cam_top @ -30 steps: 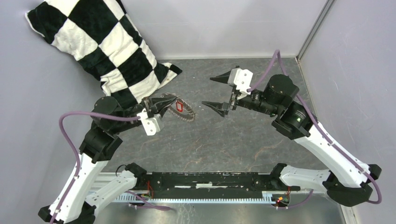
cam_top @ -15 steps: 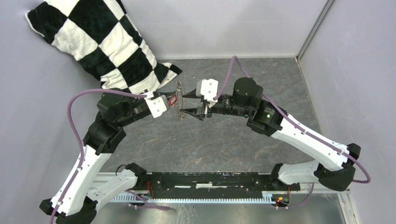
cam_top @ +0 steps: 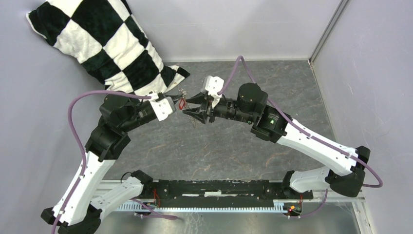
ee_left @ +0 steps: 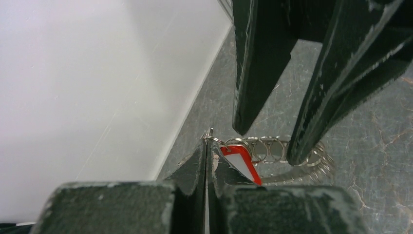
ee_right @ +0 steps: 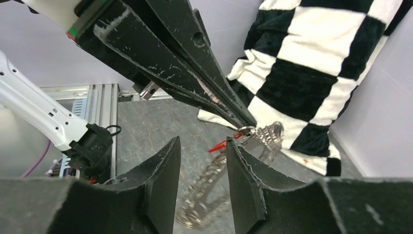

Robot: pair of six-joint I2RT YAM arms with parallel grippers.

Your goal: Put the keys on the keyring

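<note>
Left wrist view: left end effector (ee_left: 207,145) pinched shut on red-tagged key (ee_left: 241,163) just beside keyring (ee_left: 321,161); right end effector (ee_left: 265,145) half-open astride keyring; threading looks unfinished.

Blurred keyring (ee_right: 202,192) between right tool's (ee_right: 202,141) parted jaws

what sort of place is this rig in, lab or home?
Probably a lab test cell: plain grey walls box in a tabletop, arms bolted to an aluminium rail, a checkered pillow as prop.
</note>
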